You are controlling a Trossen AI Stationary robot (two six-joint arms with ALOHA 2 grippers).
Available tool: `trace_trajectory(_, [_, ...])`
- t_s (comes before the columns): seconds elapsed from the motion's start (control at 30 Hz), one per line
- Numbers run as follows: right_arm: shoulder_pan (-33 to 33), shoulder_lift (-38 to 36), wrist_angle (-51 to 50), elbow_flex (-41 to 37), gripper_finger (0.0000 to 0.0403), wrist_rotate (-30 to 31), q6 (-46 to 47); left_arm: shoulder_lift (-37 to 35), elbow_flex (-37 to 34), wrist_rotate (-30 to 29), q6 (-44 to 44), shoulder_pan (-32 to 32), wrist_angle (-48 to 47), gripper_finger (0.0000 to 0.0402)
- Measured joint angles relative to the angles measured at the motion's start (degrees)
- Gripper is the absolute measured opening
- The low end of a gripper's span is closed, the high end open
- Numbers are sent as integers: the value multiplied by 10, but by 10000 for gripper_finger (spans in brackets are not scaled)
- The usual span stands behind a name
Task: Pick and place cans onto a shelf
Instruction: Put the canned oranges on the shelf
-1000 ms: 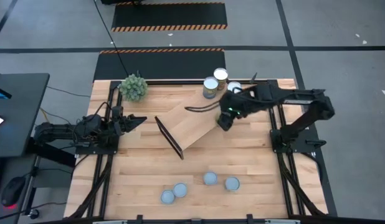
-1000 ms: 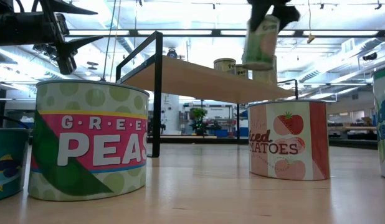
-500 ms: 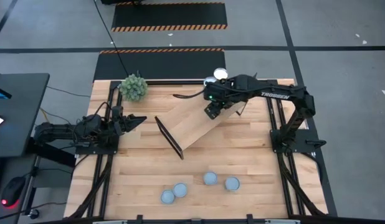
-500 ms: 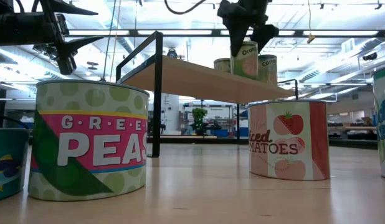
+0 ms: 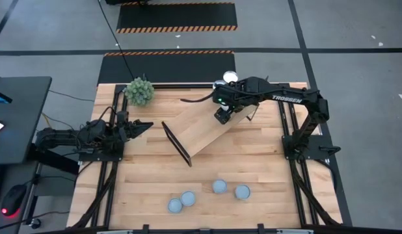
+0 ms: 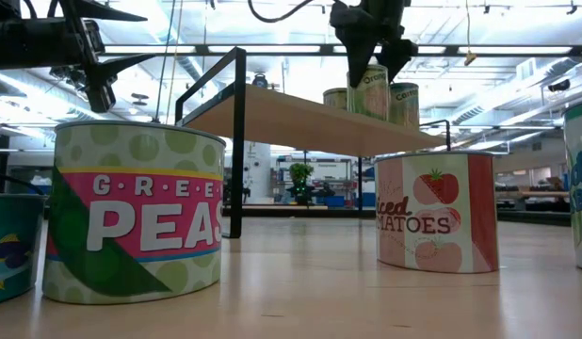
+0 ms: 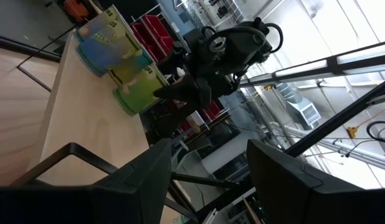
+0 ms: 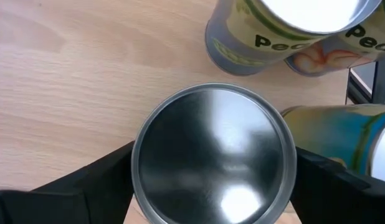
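Note:
The light-wood shelf (image 5: 198, 130) lies slantwise across the table, with a black end frame (image 5: 177, 143) at its near end. My right gripper (image 5: 220, 114) is over its far end, open around a green-labelled can (image 6: 369, 91) with a silvery top (image 8: 214, 152). Other cans (image 8: 286, 31) (image 8: 342, 134) stand on the shelf right beside it. Several cans (image 5: 219, 186) stand on the table near its front edge. My left gripper (image 7: 208, 180) is open and empty at the table's left (image 5: 139, 127). My right gripper has the can between its two fingers (image 8: 111, 180), one on each side of the can's wall just below the top rim (image 8: 142, 186). The fingers point down from above. The can is upright; its base rests on the shelf plank (image 6: 300, 122).
A green plant ball (image 5: 140, 91) sits at the table's far left corner. In the low view a green peas can (image 6: 131, 212) and a tomatoes can (image 6: 435, 212) stand close to the camera. Bare shelf plank stretches from the green-labelled can toward the near end frame.
My right gripper has carried the can toward the table's left and far edges, over the shelf's far end, and down next to the cans standing there. The can has stayed upright. In the last half second it has hardly moved.

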Motion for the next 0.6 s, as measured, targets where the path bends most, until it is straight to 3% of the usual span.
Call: trace_trajectory(0.6, [2,-12,-4,0,367,60,-108,0,0,0,0,0,0,215])
